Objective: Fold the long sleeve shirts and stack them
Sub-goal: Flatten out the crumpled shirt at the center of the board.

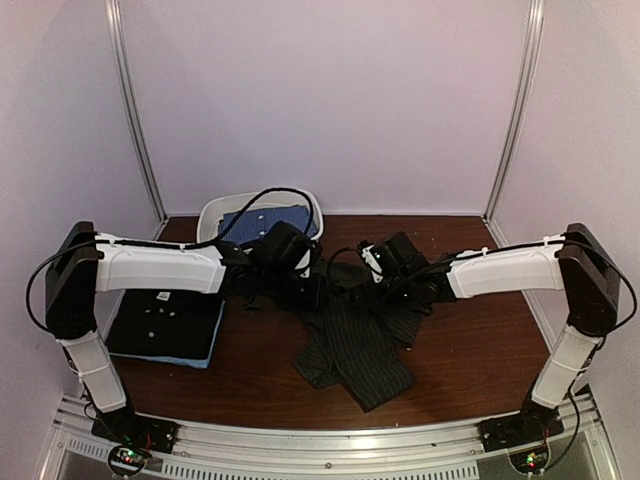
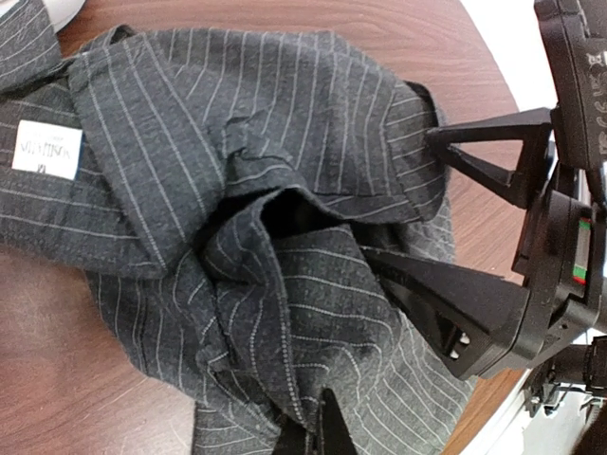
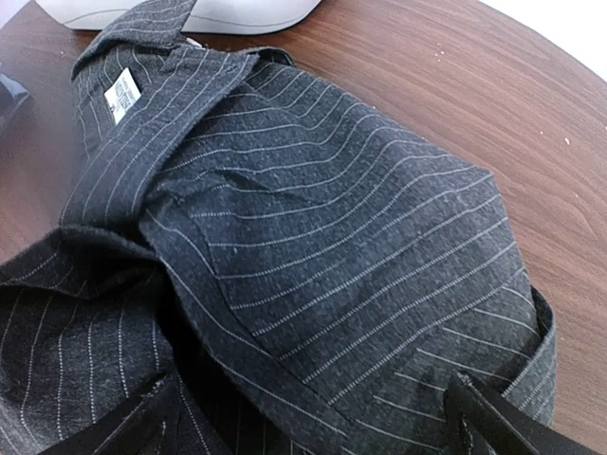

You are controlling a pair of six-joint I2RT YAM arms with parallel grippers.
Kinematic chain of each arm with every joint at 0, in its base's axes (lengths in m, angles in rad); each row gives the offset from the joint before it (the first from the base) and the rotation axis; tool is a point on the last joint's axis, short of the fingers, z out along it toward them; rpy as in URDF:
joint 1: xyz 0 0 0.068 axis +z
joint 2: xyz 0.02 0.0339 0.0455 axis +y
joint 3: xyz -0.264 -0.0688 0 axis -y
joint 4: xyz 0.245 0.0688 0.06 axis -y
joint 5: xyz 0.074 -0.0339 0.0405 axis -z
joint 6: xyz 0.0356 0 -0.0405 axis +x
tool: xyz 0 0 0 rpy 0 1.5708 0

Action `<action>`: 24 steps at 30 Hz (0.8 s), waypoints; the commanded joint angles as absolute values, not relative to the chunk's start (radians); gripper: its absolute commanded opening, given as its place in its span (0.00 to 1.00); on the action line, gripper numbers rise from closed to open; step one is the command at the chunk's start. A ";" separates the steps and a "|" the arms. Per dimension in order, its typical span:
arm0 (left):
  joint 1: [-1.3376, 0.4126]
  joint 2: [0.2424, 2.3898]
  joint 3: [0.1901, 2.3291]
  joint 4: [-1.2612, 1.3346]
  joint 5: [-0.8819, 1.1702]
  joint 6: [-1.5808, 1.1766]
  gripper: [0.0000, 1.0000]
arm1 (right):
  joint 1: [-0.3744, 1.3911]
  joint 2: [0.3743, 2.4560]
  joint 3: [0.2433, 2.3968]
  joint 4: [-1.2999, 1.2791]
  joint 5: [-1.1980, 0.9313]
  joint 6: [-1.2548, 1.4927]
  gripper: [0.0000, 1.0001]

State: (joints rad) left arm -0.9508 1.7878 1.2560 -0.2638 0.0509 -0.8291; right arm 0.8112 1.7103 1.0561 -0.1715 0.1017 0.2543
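A dark charcoal pinstriped long sleeve shirt lies crumpled at the table's middle, its collar and white label toward the back. My left gripper is shut on a bunched fold of this shirt. In the top view it sits at the shirt's back left. My right gripper is open wide, its fingers astride the shirt's shoulder cloth without pinching it. In the top view it is at the shirt's back right. A folded black shirt with white buttons rests on a light blue one at the left.
At the back stands a white oval tub with a blue shirt in it; its rim lies just beyond the pinstriped collar. The two grippers are close together, and the right arm's fingers show in the left wrist view.
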 commanded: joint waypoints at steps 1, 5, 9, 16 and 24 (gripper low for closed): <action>-0.953 1.745 1.234 -0.282 0.016 -0.844 0.00 | 0.825 1.756 1.097 -0.198 0.183 0.230 0.97; -0.947 1.721 1.224 -0.303 -0.023 -0.843 0.00 | 0.825 1.788 1.112 -0.197 0.242 0.233 0.95; -0.935 1.690 1.200 -0.318 -0.034 -0.844 0.00 | 0.825 1.816 1.135 -0.193 0.239 0.230 0.87; -0.917 1.627 1.157 -0.354 -0.066 -0.842 0.00 | 0.825 1.819 1.142 -0.186 0.310 0.263 0.54; -0.880 1.548 1.153 -0.480 -0.155 -0.787 0.00 | 0.806 1.722 1.171 -0.220 0.424 0.304 0.00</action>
